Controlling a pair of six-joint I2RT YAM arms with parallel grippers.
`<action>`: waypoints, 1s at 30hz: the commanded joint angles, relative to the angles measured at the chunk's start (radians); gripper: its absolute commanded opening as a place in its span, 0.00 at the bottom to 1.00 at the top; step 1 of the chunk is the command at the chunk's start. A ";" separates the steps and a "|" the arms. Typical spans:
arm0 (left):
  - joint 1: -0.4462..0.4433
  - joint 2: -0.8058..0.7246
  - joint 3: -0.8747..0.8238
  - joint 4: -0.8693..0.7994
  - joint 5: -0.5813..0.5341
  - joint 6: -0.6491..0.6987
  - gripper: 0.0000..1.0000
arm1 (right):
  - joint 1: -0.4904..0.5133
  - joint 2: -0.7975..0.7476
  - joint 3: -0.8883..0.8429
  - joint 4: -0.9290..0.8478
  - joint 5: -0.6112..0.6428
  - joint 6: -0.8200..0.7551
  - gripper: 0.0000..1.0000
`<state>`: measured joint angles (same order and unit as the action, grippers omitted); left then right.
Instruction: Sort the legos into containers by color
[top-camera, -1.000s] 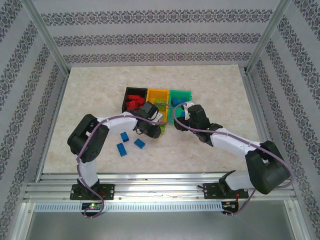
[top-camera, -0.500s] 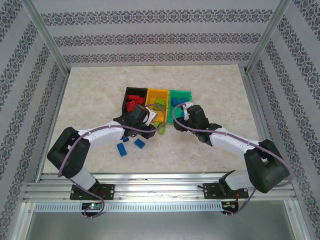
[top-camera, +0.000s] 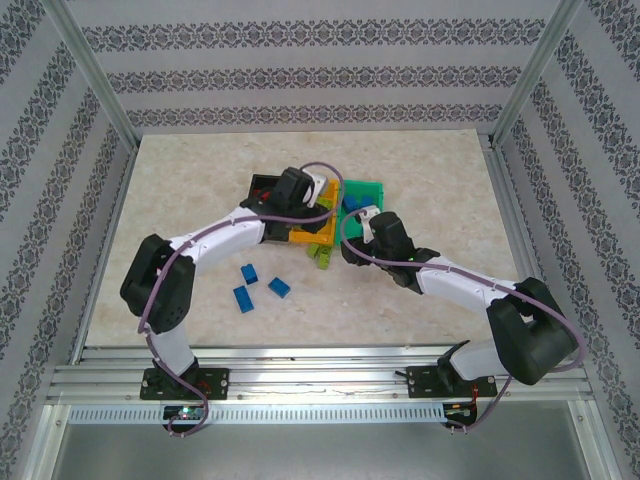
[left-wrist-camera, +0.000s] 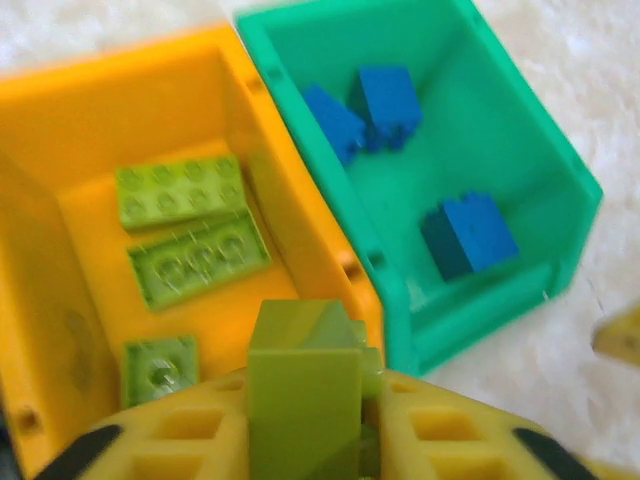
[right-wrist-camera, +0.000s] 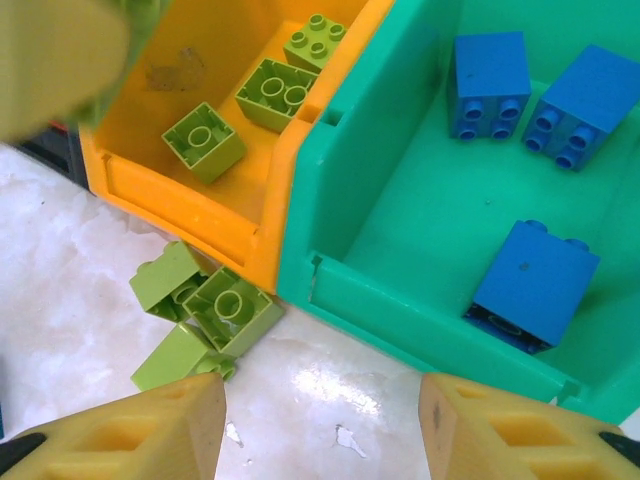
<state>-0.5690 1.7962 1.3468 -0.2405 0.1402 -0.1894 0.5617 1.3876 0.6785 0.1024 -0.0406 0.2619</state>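
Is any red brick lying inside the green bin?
No, the green bin holds three blue bricks and nothing red.

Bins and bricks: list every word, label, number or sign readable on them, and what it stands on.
None readable. The orange-yellow bin, green bin, lime bricks and blue bricks carry no legible print; stud tops are too blurred.
The dark smudge on the orange-yellow bin's floor is no text.
The lime brick in the left end effector is plain.
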 joint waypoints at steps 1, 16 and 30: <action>0.037 0.050 0.075 -0.119 -0.019 -0.018 0.51 | 0.017 -0.002 0.017 0.016 -0.024 0.014 0.54; 0.062 -0.250 -0.394 0.255 0.046 -0.067 0.66 | 0.087 0.133 0.079 0.030 -0.104 0.103 0.54; 0.067 -0.431 -0.685 0.461 0.017 -0.050 0.68 | 0.124 0.296 0.161 0.010 -0.137 0.196 0.55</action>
<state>-0.5148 1.3773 0.6491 0.1383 0.1596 -0.2405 0.6689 1.6600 0.8001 0.1226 -0.1535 0.4381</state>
